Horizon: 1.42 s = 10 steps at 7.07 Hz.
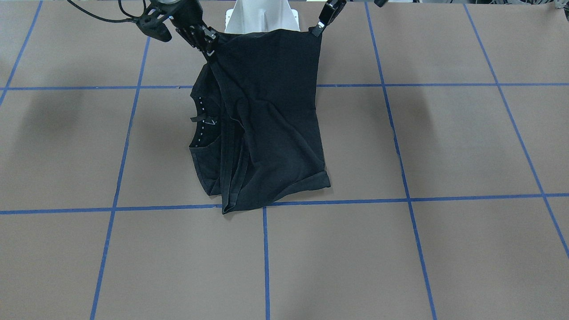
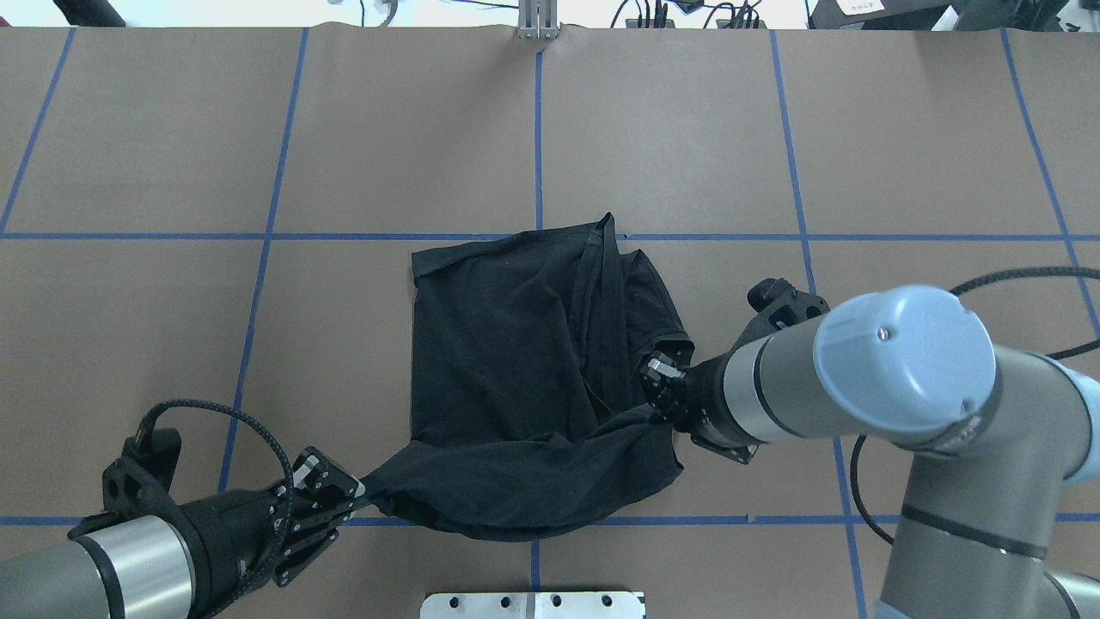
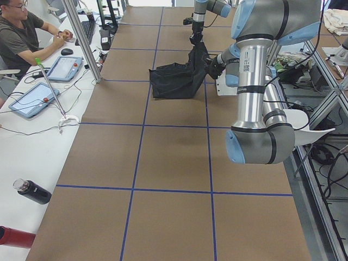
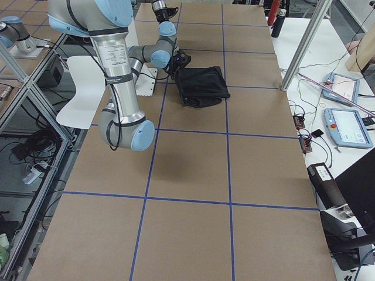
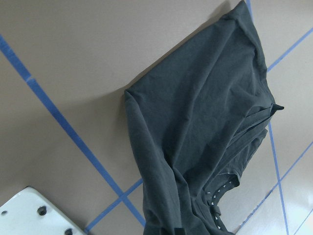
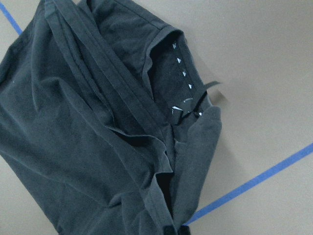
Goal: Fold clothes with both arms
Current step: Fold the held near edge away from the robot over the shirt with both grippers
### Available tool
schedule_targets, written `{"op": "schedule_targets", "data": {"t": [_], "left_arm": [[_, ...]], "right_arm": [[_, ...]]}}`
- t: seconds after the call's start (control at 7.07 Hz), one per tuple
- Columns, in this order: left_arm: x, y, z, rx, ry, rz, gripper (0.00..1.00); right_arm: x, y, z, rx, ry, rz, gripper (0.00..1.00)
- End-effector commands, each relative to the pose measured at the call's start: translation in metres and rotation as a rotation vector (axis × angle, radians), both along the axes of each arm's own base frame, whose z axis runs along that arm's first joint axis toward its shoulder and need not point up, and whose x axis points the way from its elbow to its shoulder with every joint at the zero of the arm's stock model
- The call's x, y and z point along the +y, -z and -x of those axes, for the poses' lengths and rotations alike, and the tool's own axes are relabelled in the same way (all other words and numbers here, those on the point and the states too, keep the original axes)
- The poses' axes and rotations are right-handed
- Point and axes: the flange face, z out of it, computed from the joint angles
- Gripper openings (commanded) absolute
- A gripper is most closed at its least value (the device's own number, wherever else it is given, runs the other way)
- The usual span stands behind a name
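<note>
The clothes are one black T-shirt [image 2: 516, 361], crumpled and partly doubled over at the middle of the table. Its far part rests on the brown surface and its near edge is lifted toward the robot. My left gripper [image 2: 359, 492] is shut on one near corner of that edge, seen also in the front-facing view [image 1: 317, 30]. My right gripper [image 2: 656, 400] is shut on the other end of the raised edge, beside the collar [image 1: 205, 122] with its small white marks. In the right wrist view the collar opening [image 6: 188, 93] faces up. No graphic shows.
The white pedestal base [image 1: 262, 18] stands just behind the raised edge. Blue tape lines [image 2: 537, 129] grid the brown table. A person sits at a side desk [image 3: 22, 38] with tablets [image 3: 62, 68]; bottles [image 3: 32, 191] lie there too. Bare table surrounds the shirt.
</note>
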Motion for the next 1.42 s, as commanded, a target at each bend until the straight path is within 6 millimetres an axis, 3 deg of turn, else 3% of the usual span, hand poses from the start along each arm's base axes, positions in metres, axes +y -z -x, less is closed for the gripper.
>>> {"op": "schedule_targets", "data": {"t": [0.0,0.14,0.42,0.71,0.99,1.27], "left_arm": [[-0.04,-0.004,-0.01,-0.031,0.032,-0.031,0.0],[-0.061,-0.004,-0.031,-0.052,0.046,-0.059,0.0],[-0.097,-0.013,-0.035,-0.102,0.1,-0.094,0.0],[-0.135,-0.022,-0.06,-0.133,0.101,-0.077,0.0],[-0.179,-0.027,-0.081,-0.199,0.141,-0.126,0.0],[-0.217,-0.049,-0.095,-0.229,0.185,-0.117,0.0]], "right_arm": [[-0.048,-0.002,0.002,0.014,-0.014,0.01,0.0],[-0.064,-0.004,0.007,0.027,-0.027,0.023,0.0],[-0.097,-0.011,0.025,0.061,-0.03,0.044,0.0],[-0.12,-0.024,0.037,0.098,-0.013,0.038,0.0],[-0.168,-0.043,0.065,0.072,-0.03,0.037,0.0],[-0.207,-0.061,0.08,0.055,-0.036,0.051,0.0]]}}
